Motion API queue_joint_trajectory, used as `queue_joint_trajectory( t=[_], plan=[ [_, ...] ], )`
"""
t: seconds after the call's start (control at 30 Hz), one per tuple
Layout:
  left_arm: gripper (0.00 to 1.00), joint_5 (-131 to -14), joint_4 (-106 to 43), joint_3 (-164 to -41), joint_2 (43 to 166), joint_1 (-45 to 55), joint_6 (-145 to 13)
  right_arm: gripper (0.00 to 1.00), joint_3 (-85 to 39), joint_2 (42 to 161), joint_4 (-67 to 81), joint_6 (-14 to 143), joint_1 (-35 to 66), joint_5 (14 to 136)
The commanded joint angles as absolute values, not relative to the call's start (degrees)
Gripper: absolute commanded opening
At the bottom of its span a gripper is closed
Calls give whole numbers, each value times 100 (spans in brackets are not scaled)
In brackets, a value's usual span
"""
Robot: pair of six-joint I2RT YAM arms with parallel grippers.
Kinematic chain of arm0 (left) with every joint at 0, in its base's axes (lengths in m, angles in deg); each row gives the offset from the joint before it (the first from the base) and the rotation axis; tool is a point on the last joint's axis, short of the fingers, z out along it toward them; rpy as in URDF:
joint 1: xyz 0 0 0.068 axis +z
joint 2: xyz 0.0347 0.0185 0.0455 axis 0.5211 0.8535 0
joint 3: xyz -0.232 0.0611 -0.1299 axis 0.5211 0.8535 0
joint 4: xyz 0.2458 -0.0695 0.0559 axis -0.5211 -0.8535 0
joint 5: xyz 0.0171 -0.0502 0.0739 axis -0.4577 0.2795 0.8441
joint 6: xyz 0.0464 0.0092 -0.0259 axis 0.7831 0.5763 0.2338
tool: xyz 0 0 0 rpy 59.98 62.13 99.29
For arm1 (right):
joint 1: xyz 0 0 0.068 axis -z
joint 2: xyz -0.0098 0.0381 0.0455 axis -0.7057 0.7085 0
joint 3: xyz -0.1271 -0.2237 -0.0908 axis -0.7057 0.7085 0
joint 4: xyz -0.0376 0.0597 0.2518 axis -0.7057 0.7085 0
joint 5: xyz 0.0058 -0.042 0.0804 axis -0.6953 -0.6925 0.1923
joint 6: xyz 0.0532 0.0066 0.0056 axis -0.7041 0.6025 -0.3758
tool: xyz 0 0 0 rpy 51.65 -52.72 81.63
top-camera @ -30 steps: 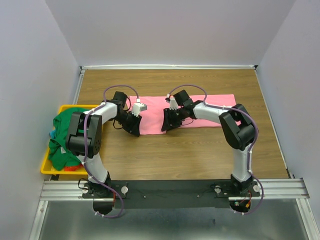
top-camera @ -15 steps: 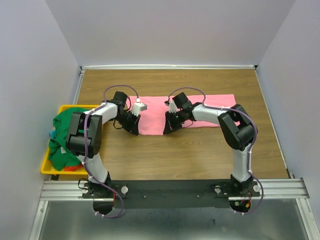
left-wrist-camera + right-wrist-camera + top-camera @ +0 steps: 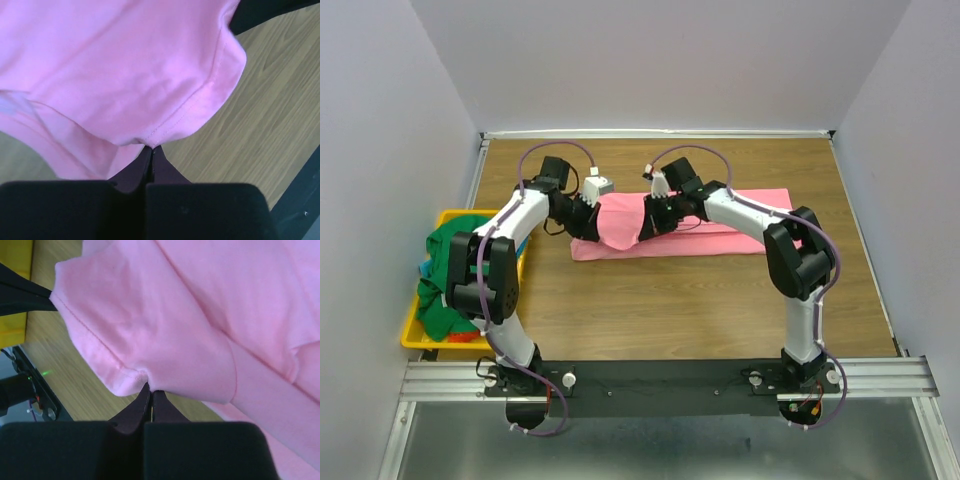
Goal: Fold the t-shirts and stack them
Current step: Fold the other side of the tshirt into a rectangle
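Left fingers (image 3: 135, 172) and right fingers (image 3: 135, 410) were closed on the pink shirt (image 3: 125, 65) hem, mid-fold; next I would need to carry it over evenly.

The top camera looks down from above the near edge, taking in the whole desk (image 3: 720, 300). Both wrist cameras press close against the pink t-shirt (image 3: 125, 75), also visible overhead.
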State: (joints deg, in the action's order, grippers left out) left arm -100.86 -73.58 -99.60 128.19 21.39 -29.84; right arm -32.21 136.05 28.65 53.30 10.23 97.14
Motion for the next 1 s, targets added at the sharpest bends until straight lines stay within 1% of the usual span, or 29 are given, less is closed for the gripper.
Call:
queue_joint_trajectory(
  t=[0.0, 0.27, 0.47, 0.63, 0.83, 0.97],
  plan=[
    [0, -10352, -7444, -10522, 13018, 2235, -3063, 1, -3607, 13867, 3071, 5523, 1263, 9570],
    [0, -10221, -7356, -11665, 13792, 2341, -3194, 0, -4564, 14658, 3142, 5629, 1658, 9780],
    [0, -10089, -7303, -12332, 14443, 2385, -3247, 1, -4925, 15071, 3150, 5594, 1720, 9869],
    [0, -9957, -7338, -12711, 14839, 2438, -3274, 1, -5093, 15160, 3159, 5541, 1799, 9913],
    [0, -10088, -7443, -12694, 14822, 2455, -3291, 1, -5049, 15090, 3168, 5479, 1834, 10088],
    [0, -10194, -7479, -12326, 14532, 2482, -3274, 1, -4795, 14818, 3168, 5471, 1870, 10255]
  ],
)
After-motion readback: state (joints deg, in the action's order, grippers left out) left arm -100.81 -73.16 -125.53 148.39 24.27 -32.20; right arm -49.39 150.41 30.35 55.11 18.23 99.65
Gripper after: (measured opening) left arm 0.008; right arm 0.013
